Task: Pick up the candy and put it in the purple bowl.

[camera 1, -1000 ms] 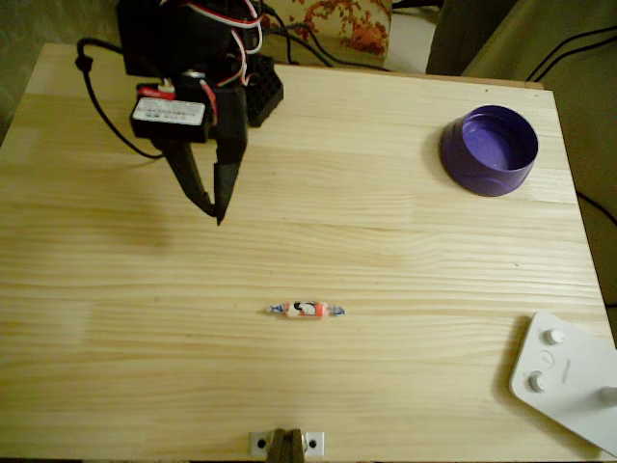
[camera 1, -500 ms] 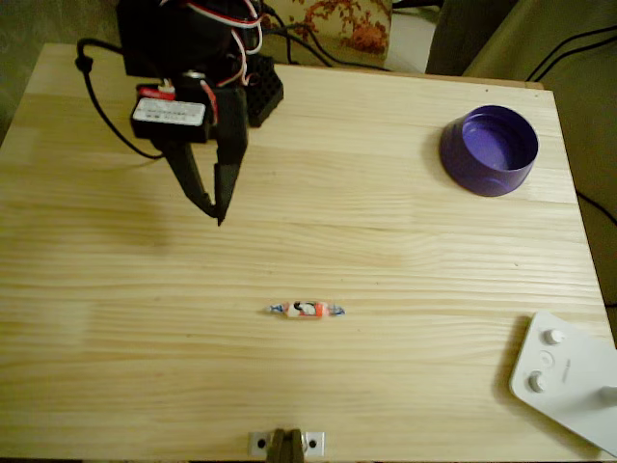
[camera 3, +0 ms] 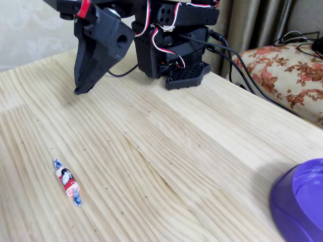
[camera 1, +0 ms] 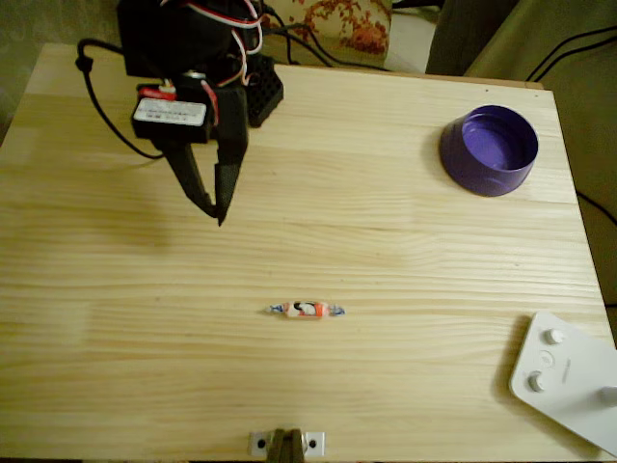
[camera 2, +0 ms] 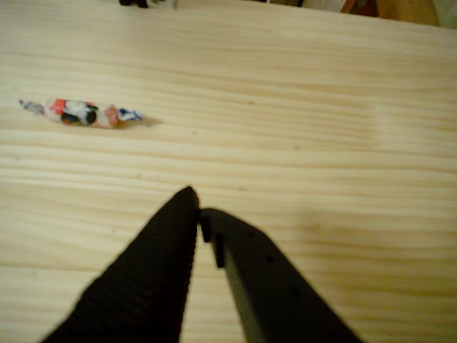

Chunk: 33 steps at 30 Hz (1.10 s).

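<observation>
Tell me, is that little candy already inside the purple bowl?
No, the candy lies on the bare wooden table, far from the purple bowl.

A home — floral cushion (camera 3: 282,75), curtains (camera 3: 252,22) behind the wooden table (camera 3: 192,151).

no visible change, arm (camera 1: 188,58) motionless, candy (camera 1: 306,310) unmoved

Overhead view. Wooden table (camera 1: 318,241), pale planks running left to right. Upper left: black arm, its gripper (camera 1: 212,210) pointing down-frame, the two fingers drawn to a near-touching point above the boards, nothing between them. Lower centre: candy (camera 1: 306,310), lying lengthwise left to right, well apart from the gripper. Upper right: purple bowl (camera 1: 489,149), upright, interior bare. Lower right corner: white device (camera 1: 569,379) with round knobs, partly cut by the frame edge.
</observation>
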Each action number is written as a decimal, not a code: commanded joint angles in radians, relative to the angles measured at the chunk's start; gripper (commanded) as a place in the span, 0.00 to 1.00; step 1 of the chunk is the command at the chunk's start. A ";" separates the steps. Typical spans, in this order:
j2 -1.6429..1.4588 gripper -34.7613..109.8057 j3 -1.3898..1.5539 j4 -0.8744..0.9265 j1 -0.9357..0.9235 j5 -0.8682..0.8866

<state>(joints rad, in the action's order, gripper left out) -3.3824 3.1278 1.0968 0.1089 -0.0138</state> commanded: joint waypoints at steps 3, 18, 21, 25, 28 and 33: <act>-0.069 0.24 -0.017 -0.003 -0.009 0.008; 0.121 0.24 -0.112 -0.094 0.035 -0.025; 0.270 0.24 -0.227 -0.130 0.037 -0.025; 0.499 0.24 -0.480 -0.135 0.058 -0.192; 0.692 0.24 -0.649 -0.095 0.104 -0.410; 0.985 0.24 -0.857 -0.057 0.156 -0.572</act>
<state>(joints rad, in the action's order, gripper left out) -2.5510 2.4728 1.0262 0.2362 -0.5016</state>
